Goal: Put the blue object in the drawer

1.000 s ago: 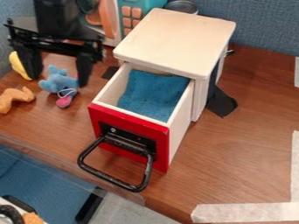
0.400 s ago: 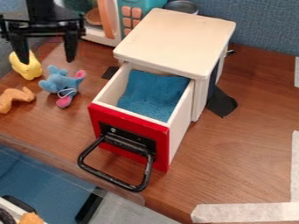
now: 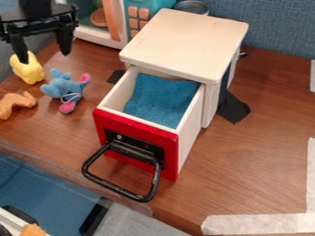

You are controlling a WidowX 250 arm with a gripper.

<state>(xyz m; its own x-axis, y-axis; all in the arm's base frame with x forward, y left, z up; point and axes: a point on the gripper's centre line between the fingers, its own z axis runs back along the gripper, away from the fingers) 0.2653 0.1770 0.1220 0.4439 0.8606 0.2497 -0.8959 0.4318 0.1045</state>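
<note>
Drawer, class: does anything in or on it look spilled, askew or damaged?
Nothing stands out: the drawer is pulled open, blue cloth lies inside, and the black handle is attached to the red front.

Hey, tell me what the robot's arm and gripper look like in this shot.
The gripper is black, with a wide, flat crossbar-like body and two long, narrow fingers that taper toward their tips. Above it, the visible end of the arm is black too, a thick, blocky piece. I can't make out any markings or cables on either.
</note>
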